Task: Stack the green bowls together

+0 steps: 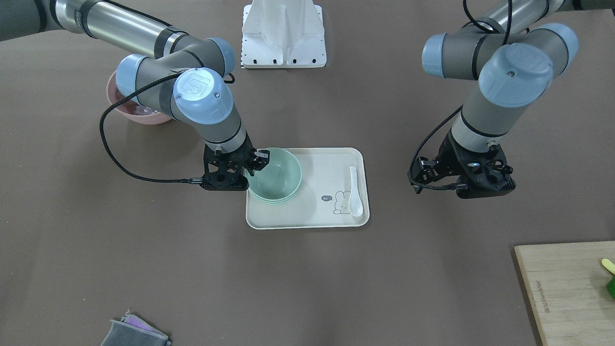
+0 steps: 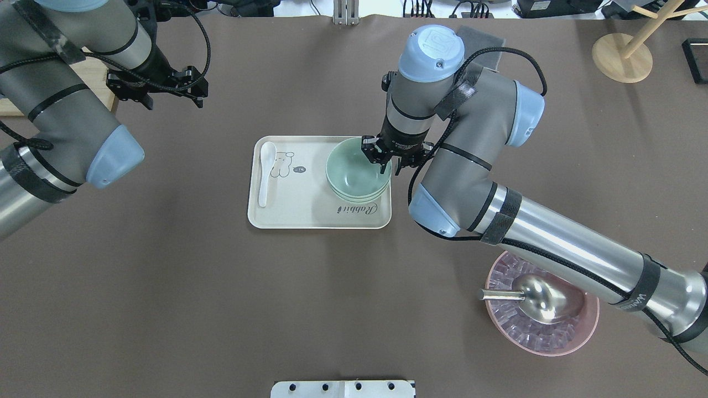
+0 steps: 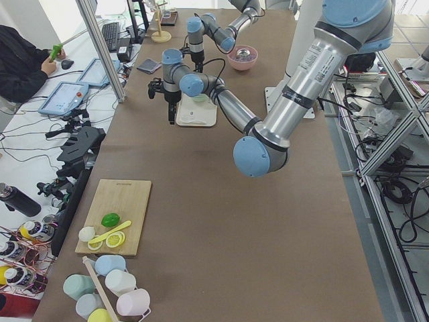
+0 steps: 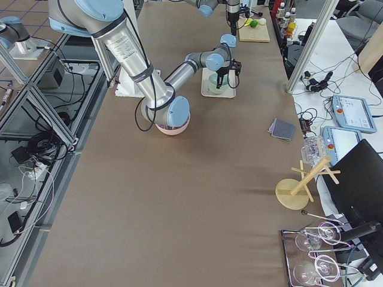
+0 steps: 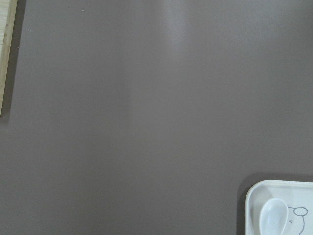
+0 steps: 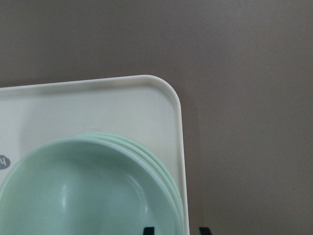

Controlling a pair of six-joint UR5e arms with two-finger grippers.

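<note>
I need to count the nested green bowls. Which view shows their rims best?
Right wrist view: the green bowls are close up, three offset rims plainly separate. Overhead and front-facing show the stack smaller, partly under the right end effector. Side views show it tiny; left wrist, nothing.

The three green bowls [image 1: 276, 179] are a soft mint green, plain all over. The tray [image 1: 312, 166] is cream, with a little rabbit drawn in thin grey lines, a dark "hi" bubble and curly grey writing. The spoon [image 1: 354, 191] is white. The table [image 1: 307, 288] is dull brown. The pink bowl [image 2: 587, 330] holds see-through ice [image 2: 520, 331] and a shiny silver scoop [image 2: 545, 298]. The robot arms [image 1: 206, 110] are grey and silver with pale blue caps. The left gripper [image 2: 174, 99] and right gripper [image 2: 386, 163] are black. The cloths [image 1: 137, 331] are grey and purple.
</note>
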